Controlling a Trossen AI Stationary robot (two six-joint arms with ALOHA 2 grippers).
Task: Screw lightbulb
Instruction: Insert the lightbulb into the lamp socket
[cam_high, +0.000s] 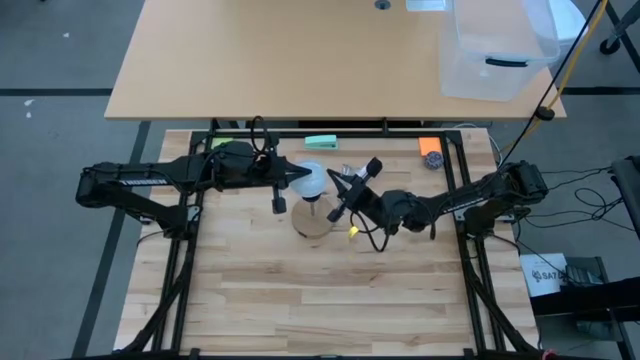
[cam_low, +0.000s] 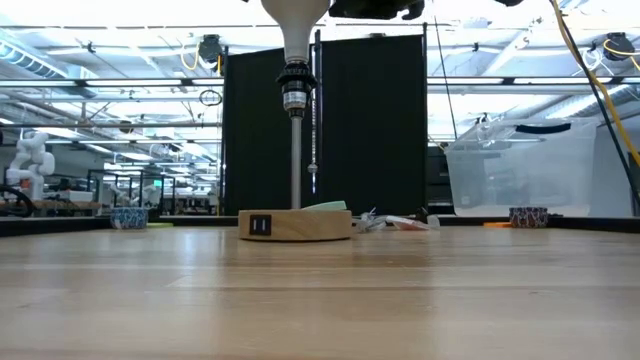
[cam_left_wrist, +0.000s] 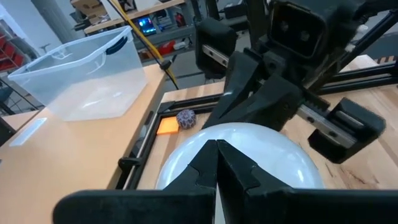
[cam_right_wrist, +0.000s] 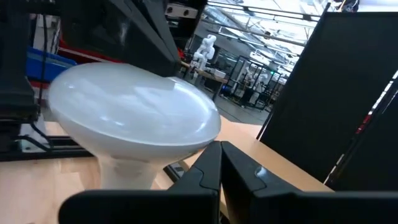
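Note:
The white lightbulb (cam_high: 312, 181) stands globe up in the black socket (cam_low: 293, 92) on a thin post above the round wooden base (cam_low: 295, 225), at the table's middle. Its globe fills the left wrist view (cam_left_wrist: 249, 152) and the right wrist view (cam_right_wrist: 134, 115). My left gripper (cam_high: 300, 177) is shut, its tips at the globe's left side. My right gripper (cam_high: 335, 180) is shut, its tips at the globe's right side. The two grippers face each other across the bulb. My left gripper lays its shut fingertips (cam_left_wrist: 216, 149) against the globe's left side (cam_left_wrist: 186, 155), coming level from the table's left. The bulb stays upright in the socket. My right gripper brings its shut fingertips (cam_right_wrist: 221, 152) to the globe's right edge (cam_right_wrist: 199, 140), level from the table's right. Whether they touch, I cannot tell.
A green pad (cam_high: 321, 142), an orange block (cam_high: 429, 146) and a purple ball (cam_high: 433, 160) lie along the table's far edge. A small clear bag (cam_low: 395, 222) lies behind the base. A clear plastic bin (cam_high: 495, 50) stands on the table beyond.

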